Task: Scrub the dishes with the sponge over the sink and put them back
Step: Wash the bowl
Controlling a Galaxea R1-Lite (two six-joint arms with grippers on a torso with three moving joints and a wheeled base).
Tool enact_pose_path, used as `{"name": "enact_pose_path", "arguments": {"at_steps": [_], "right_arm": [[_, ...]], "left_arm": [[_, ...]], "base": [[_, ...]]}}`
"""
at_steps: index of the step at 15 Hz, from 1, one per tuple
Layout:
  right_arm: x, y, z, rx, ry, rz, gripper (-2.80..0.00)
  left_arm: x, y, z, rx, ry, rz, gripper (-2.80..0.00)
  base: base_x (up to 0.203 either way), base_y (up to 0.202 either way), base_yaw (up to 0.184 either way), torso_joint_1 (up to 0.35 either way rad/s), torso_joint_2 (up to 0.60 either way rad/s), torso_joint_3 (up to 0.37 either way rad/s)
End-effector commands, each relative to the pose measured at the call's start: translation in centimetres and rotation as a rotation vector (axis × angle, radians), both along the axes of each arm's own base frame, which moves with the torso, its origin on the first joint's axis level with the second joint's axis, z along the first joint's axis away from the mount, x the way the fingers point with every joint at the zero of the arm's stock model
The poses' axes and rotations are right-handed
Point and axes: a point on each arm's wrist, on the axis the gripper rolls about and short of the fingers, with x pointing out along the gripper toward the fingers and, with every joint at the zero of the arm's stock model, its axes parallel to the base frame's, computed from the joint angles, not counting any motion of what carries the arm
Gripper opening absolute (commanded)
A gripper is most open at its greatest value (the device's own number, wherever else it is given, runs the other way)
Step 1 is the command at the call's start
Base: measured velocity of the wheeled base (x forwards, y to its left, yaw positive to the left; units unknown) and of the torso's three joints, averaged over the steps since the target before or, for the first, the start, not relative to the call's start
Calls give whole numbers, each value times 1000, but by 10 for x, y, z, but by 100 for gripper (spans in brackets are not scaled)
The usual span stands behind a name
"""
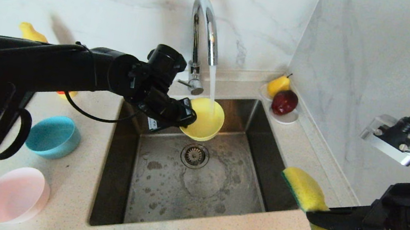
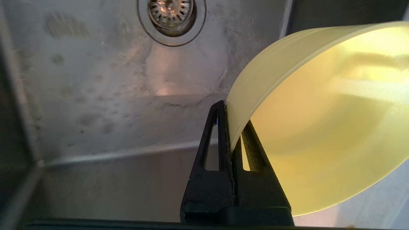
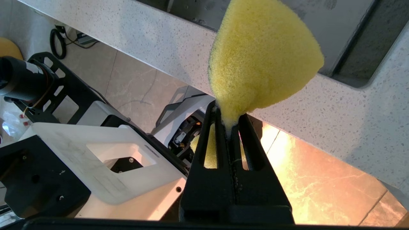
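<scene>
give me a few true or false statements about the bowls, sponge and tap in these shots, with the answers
1. The left gripper pinches the rim of the round yellow plastic bowl under the running chrome gooseneck tap. True.
2. The right gripper holds nothing. False: it grips the yellow sponge with the green scouring layer near the steel sink's right edge.
3. The light blue round bowl sits inside the sink. False: it stands on the counter left of it.
4. The pale pink round bowl stands on the counter. True.
</scene>
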Motion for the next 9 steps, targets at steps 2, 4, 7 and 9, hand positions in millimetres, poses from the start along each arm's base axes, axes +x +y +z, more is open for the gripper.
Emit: {"name": "enact_pose_path", "arguments": {"at_steps": [2,4,7,9], "right_arm": [[-1,-3,3,9,-7,-3,-280],[-2,-3,3,9,-8,-5,-280],[-1,-3,3,8,-7,-8,-280],[-1,-3,3,9,-8,-8,-280]], "left_arm": [[12,-11,-18,-19,-7,2,-280],[15,-13,-25,-16,6,8,-280],[13,-13,-26,-18,24,14,-280],[12,-13,-24,-20,21,12,-280]], "base": [[0,0,0,0,0,0],[0,0,0,0,0,0],[0,0,0,0,0,0],[0,0,0,0,0,0]]}}
